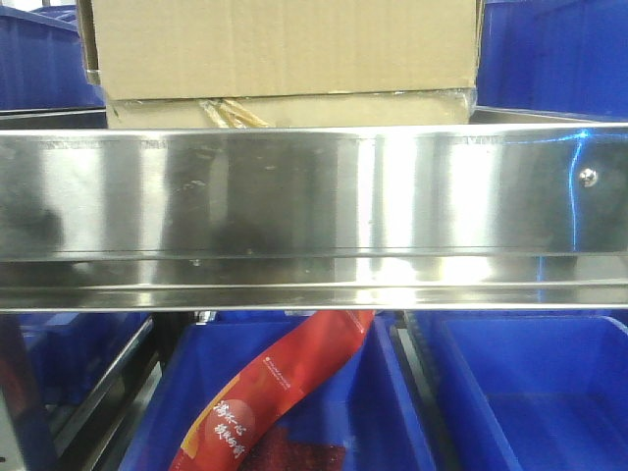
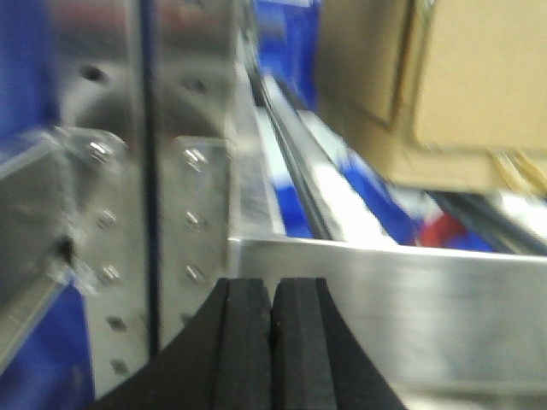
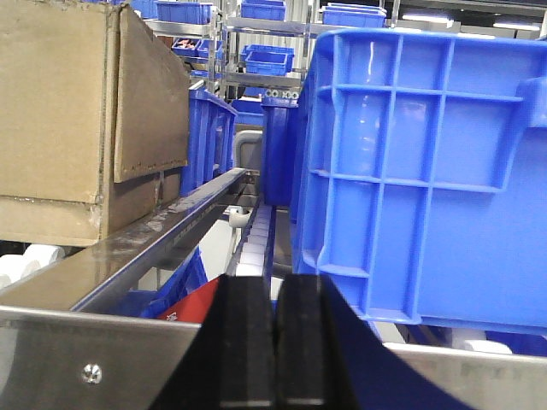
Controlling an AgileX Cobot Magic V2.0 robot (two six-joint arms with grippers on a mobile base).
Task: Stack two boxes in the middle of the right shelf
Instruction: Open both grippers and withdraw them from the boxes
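One box (image 1: 294,110) on shelf (image 1: 294,196), open flaps folded down over its sides; both grippers' pads together, empty (image 2: 272,342) (image 3: 275,342); overhang is only the loose flaps.

Non-task items: blue plastic bins on the level below, one at lower right (image 1: 530,392), another at lower centre (image 1: 294,412) holding a red printed packet (image 1: 280,392) lying diagonally. More blue bins far left (image 1: 39,59) and far right (image 1: 554,54). Right wrist view: large ribbed blue crate (image 3: 419,171) near right, smaller blue bins (image 3: 269,60) on far racks.
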